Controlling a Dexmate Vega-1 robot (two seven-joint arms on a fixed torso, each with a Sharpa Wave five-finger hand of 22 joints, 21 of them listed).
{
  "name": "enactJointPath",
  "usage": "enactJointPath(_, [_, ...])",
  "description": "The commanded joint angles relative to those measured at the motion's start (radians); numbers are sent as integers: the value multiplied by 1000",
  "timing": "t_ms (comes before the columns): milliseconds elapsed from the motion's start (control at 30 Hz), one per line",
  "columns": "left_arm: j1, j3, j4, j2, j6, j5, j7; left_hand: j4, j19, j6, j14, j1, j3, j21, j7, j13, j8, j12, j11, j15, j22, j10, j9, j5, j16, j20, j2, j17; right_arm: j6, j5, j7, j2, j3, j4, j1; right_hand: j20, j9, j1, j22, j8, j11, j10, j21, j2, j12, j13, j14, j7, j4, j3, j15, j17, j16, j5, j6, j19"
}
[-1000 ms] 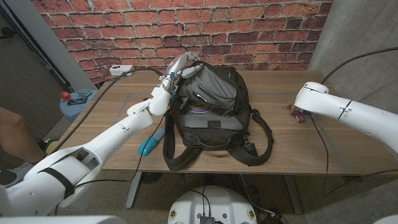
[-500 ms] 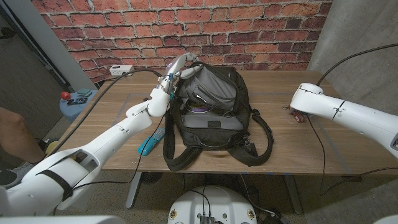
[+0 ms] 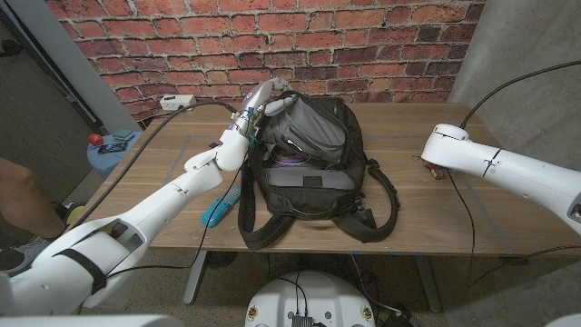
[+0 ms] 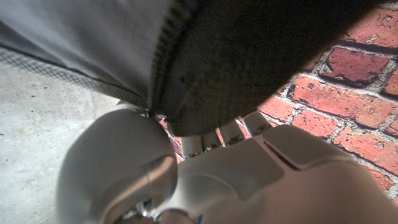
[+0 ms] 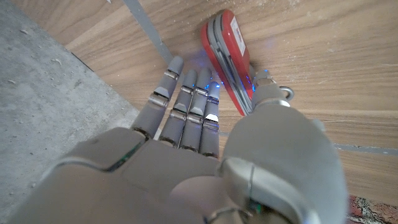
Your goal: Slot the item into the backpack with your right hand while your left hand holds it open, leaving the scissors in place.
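A black and grey backpack (image 3: 309,173) lies unzipped in the middle of the wooden table (image 3: 427,218). My left hand (image 3: 263,98) grips its raised top edge at the far side; the fingers (image 4: 214,134) hook under the black fabric (image 4: 249,56) by the zipper. The item, a red folded pocket knife (image 5: 227,56) (image 3: 433,170), lies on the table to the right of the backpack. My right hand (image 5: 186,149) reaches over it, fingers straight along one side and thumb at the other, not closed on it. Teal-handled scissors (image 3: 221,207) lie left of the backpack.
A white power strip (image 3: 179,102) with cables sits at the table's back left. A small blue side table (image 3: 109,145) stands beyond the left edge, and a person's leg (image 3: 18,195) shows at the far left. The backpack's straps (image 3: 381,213) trail toward the front edge.
My right hand has stayed low over the red pocket knife. The left hand and the backpack have stayed as they were.
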Motion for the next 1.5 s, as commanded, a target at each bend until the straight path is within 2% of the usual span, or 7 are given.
enactJointPath(33, [4, 1, -10, -1, 7, 3, -6, 7, 0, -1, 7, 21, 3, 3, 0, 4, 8, 3, 1, 0, 3, 5, 1, 5, 2, -6, 21, 2, -4, 6, -26, 10, -12, 16, -5, -1, 5, 15, 5, 1, -4, 2, 4, 2, 11, 8, 7, -1, 3, 0, -3, 8, 8, 10, 12, 6])
enactJointPath(367, [18, -6, -30, 5, 19, -2, -12, 7, 1, -6, 8, 20, 4, 4, -1, 6, 12, 2, 2, 1, 4, 1, 3, 6, 2, -5, 23, 5, 0, -11, -52, 31, -11, 36, -15, -7, 9, 25, 6, 2, -14, 14, 8, 2, 29, 21, 17, -6, 4, -5, -8, 22, 19, 11, 25, 17])
enactJointPath(967, [30, -13, -45, 10, 27, 0, -7, 6, 0, -8, 10, 18, 5, 5, -3, 5, 14, 1, 0, 0, 4, 3, -2, 7, 1, -5, 22, 7, -4, -38, -110, 55, 11, 48, -42, -35, 24, 78, 8, 20, -61, 77, 25, 6, 99, 65, 84, -37, 1, -14, -54, 65, 67, 16, 102, 67])
enactJointPath(1167, [34, -14, -49, 10, 29, 0, -5, 6, -1, -9, 10, 18, 4, 4, -5, 6, 16, 1, 0, -1, 4, 3, -1, 6, 1, -5, 22, 8, -4, -39, -113, 57, 0, 51, -38, -38, 27, 87, 8, 23, -63, 81, 27, 10, 108, 72, 90, -40, 1, -13, -59, 69, 69, 17, 113, 73])
enactJointPath(1500, [37, -16, -50, 11, 26, 1, -2, 8, -6, -12, 9, 15, 1, 3, -7, 7, 18, 0, 0, 0, 4, 0, -3, 6, 1, -2, 24, 12, -4, -37, -133, 68, 0, 69, -43, -55, 35, 109, 9, 33, -87, 124, 38, 13, 144, 90, 135, -56, 1, -10, -84, 71, 76, 20, 153, 103])
